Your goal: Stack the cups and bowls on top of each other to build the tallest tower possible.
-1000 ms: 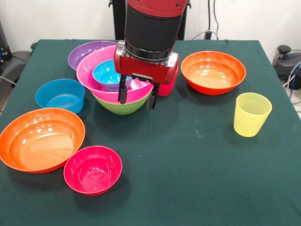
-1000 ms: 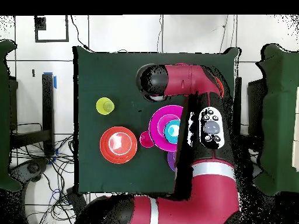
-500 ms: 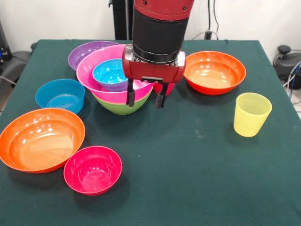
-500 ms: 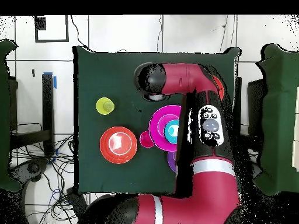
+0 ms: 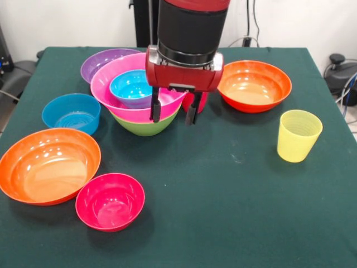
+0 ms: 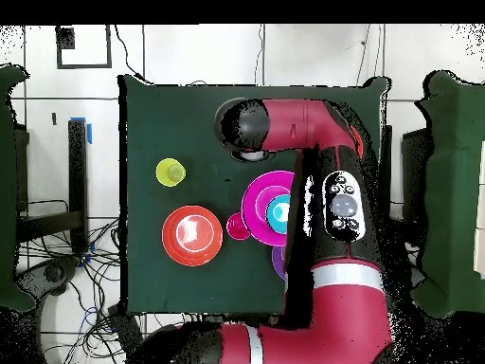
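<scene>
My gripper hangs open and empty well above the cloth, in front of the tower's right side. The tower is a green bowl with the big pink bowl in it and a small blue bowl nested on top. The red cup stands right behind the finger on the right, partly hidden by the gripper. Off to the right, the yellow cup stands upright on its own. In the overhead view the arm covers the gripper; the pink bowl and yellow cup show.
A purple bowl sits behind the tower. One orange bowl lies at the back right and another at the front left. Near it are a blue bowl and a small red-pink bowl.
The gripper has shifted right along the tower's front, straightened to upright and risen slightly. It stays open. The bowls and cups have not moved.
</scene>
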Robot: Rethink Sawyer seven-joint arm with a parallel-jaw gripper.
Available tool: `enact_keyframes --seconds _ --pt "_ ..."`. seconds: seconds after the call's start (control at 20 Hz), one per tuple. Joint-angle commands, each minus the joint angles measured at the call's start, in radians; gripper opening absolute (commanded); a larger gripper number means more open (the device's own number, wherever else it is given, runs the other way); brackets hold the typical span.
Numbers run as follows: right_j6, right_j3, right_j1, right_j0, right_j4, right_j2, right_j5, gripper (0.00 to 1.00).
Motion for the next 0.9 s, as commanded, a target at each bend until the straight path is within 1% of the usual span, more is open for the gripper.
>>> enact_keyframes --seconds 0.05,0.3,0.4,0.6,0.9 --pt "-0.138 0.063 -0.015 0.011 -0.112 0.034 -0.062 1.00" --pt "-0.117 0.067 -0.018 0.020 -0.139 0.013 -0.098 1.00" --pt "-0.113 0.062 -0.016 0.023 -0.148 0.009 -0.097 1.00" --pt "-0.137 0.036 0.002 0.030 -0.186 0.007 -0.089 1.00" --pt "-0.109 0.047 0.031 0.008 -0.219 0.020 -0.188 1.00"
